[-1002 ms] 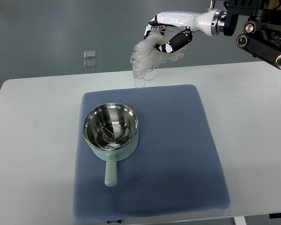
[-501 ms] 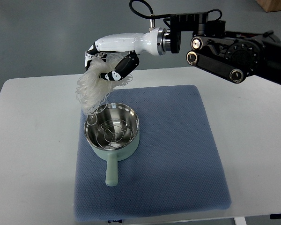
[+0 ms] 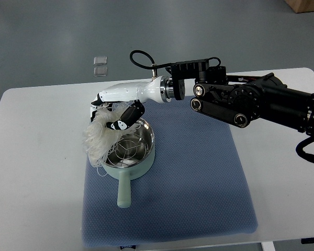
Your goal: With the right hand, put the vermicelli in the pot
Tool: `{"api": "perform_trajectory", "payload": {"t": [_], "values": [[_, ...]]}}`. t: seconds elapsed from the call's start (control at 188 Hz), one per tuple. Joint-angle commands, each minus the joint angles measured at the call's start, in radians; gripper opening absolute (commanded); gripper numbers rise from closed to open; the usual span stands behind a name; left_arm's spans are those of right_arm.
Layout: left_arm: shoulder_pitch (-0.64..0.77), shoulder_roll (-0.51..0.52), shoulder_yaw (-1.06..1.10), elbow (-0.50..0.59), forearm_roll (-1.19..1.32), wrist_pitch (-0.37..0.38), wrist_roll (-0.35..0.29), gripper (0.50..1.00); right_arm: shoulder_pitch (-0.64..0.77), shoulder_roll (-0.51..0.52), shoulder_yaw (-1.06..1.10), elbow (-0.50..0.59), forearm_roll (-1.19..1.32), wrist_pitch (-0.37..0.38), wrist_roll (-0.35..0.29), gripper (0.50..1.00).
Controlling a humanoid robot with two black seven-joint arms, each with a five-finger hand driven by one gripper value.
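Note:
My right hand point(image 3: 114, 116) reaches in from the right and is shut on a bundle of translucent white vermicelli point(image 3: 98, 138). The bundle hangs down over the left rim of the pot point(image 3: 130, 151), a steel-lined pale green pot with a wire basket inside and a handle point(image 3: 124, 191) pointing toward me. Part of the vermicelli hangs outside the rim above the blue mat point(image 3: 199, 178). The left hand does not show.
The mat lies on a white table point(image 3: 36, 172). Two small clear packets point(image 3: 99, 66) lie on the grey floor beyond the table's far edge. My black right arm point(image 3: 251, 102) spans the far right part of the mat.
My right hand has moved left and down toward me with the vermicelli, from high above the table's far edge to the pot's left rim.

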Motion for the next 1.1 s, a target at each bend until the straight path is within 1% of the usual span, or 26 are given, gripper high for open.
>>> {"api": "perform_trajectory", "payload": {"t": [0.0,0.005,0.011,0.016,0.021,0.027,0.032,0.037,0.043,0.048,0.053,0.059,0.064,0.069,0.075,0.08,0.112,0.144,0.245,0.373,0.533,0.629,0.757,0.81,0.928,1.093], "values": [[0.0,0.0,0.0,0.0,-0.001,0.0,0.0,1.0,-0.031,-0.01,0.012,-0.001,0.003,-0.002,0.0,0.5],[0.0,0.0,0.0,0.0,0.0,0.0,0.0,1.0,-0.036,-0.012,0.015,-0.001,0.006,-0.001,0.0,0.525],[0.0,0.0,0.0,0.0,0.0,0.0,0.0,1.0,-0.036,-0.012,0.015,-0.001,0.006,-0.001,0.0,0.525],[0.0,0.0,0.0,0.0,0.0,0.0,0.0,1.0,-0.04,-0.012,0.017,-0.001,0.009,-0.002,0.0,0.594],[0.0,0.0,0.0,0.0,0.0,0.0,0.0,1.0,-0.04,-0.012,0.017,-0.001,0.009,-0.002,0.0,0.594],[0.0,0.0,0.0,0.0,0.0,0.0,0.0,1.0,-0.043,-0.013,0.017,-0.002,0.014,-0.002,0.0,0.661],[0.0,0.0,0.0,0.0,0.0,0.0,0.0,1.0,-0.043,-0.013,0.017,-0.002,0.014,-0.002,0.0,0.662],[0.0,0.0,0.0,0.0,0.0,0.0,0.0,1.0,-0.046,-0.015,0.018,-0.002,0.015,-0.002,0.0,0.725],[0.0,0.0,0.0,0.0,0.0,0.0,0.0,1.0,-0.046,-0.015,0.018,-0.002,0.015,-0.002,0.0,0.725],[0.0,0.0,0.0,0.0,0.0,0.0,0.0,1.0,-0.051,-0.015,0.02,-0.001,0.018,-0.002,0.0,0.782],[0.0,0.0,0.0,0.0,0.0,0.0,0.0,1.0,-0.051,-0.015,0.02,-0.001,0.018,-0.002,0.0,0.782],[0.0,0.0,0.0,0.0,0.0,0.0,0.0,1.0,-0.054,-0.016,0.02,-0.001,0.02,-0.002,0.002,0.825],[0.0,0.0,0.0,0.0,0.0,0.0,0.0,1.0,-0.054,-0.016,0.02,-0.001,0.02,-0.002,0.002,0.825],[0.0,0.0,0.0,0.0,-0.001,0.0,0.0,1.0,-0.057,-0.016,0.021,-0.001,0.02,-0.002,0.002,0.856],[0.0,0.0,0.0,0.0,-0.001,0.0,0.0,1.0,-0.057,-0.016,0.021,-0.001,0.02,-0.002,0.002,0.856],[0.0,0.0,0.0,0.0,0.0,0.0,0.0,1.0,-0.059,-0.016,0.023,-0.001,0.02,-0.002,0.0,0.868],[0.0,0.0,0.0,0.0,0.0,0.0,0.0,1.0,-0.062,-0.016,0.024,-0.001,0.02,-0.002,0.0,0.87],[0.0,0.0,0.0,0.0,0.0,0.0,0.0,1.0,-0.063,-0.018,0.027,-0.001,0.02,-0.002,0.0,0.893],[0.001,0.0,0.0,0.0,0.0,0.0,0.0,1.0,-0.063,-0.035,0.029,-0.001,0.028,0.001,0.002,0.913],[0.0,0.0,0.0,0.0,0.0,0.0,0.0,1.0,-0.052,-0.067,0.029,-0.001,0.086,0.012,0.002,0.913],[0.0,0.0,0.0,0.0,0.0,0.0,0.0,1.0,-0.056,-0.12,0.089,-0.001,0.232,0.027,0.0,0.911],[0.001,0.0,0.0,0.0,0.0,0.0,0.0,1.0,-0.074,-0.15,0.142,-0.001,0.359,0.064,-0.003,0.911],[0.0,0.0,0.0,-0.001,0.0,0.0,0.0,1.0,-0.195,-0.196,0.185,-0.001,0.581,0.076,-0.023,0.913],[0.0,0.0,0.0,0.0,0.0,0.0,0.0,1.0,-0.243,-0.199,0.198,-0.001,0.666,0.076,-0.035,0.913],[0.0,0.0,0.0,0.0,0.0,0.0,0.0,1.0,-0.338,-0.2,0.224,-0.004,0.799,0.075,-0.037,0.913],[0.0,0.0,0.0,0.0,0.0,0.0,0.0,1.0,-0.476,-0.197,0.33,-0.004,0.986,0.07,-0.044,0.913]]}}
